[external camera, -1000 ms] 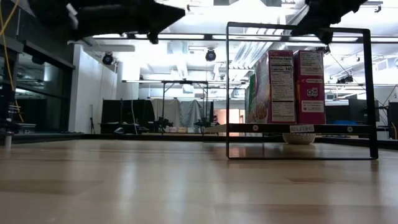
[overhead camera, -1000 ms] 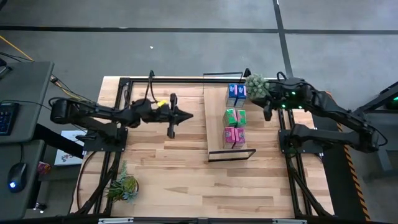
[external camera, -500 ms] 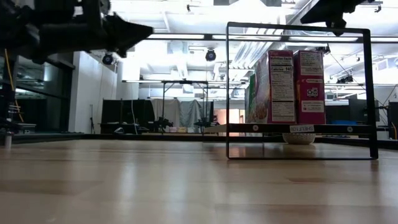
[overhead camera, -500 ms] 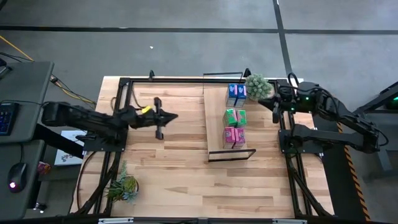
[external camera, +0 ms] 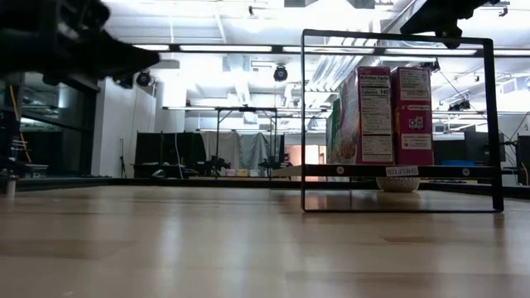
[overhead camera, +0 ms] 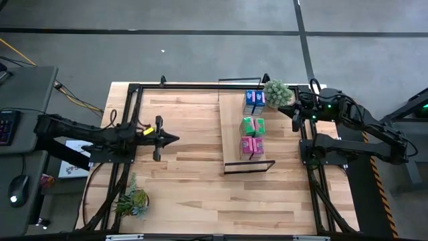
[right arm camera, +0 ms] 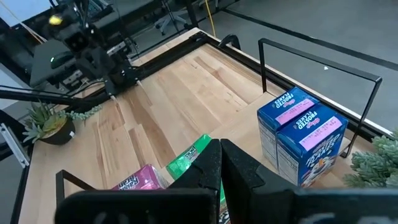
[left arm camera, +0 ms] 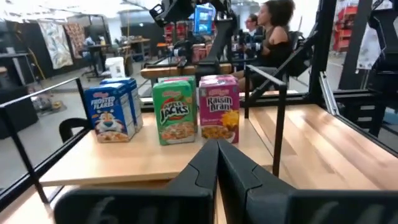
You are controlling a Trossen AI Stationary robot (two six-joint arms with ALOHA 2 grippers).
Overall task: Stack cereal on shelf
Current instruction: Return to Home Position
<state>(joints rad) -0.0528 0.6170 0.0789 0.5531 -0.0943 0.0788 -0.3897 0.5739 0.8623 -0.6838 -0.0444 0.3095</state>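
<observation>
Well to the left of the shelf, the left gripper hangs over the table, fingers pressed together. Blue, green and pink cereal boxes stand in a row on the shelf. Just beyond it, the right gripper is also pressed together, near a potted plant.

On the wooden table, one spiky plant stands right, a second plant left.
</observation>
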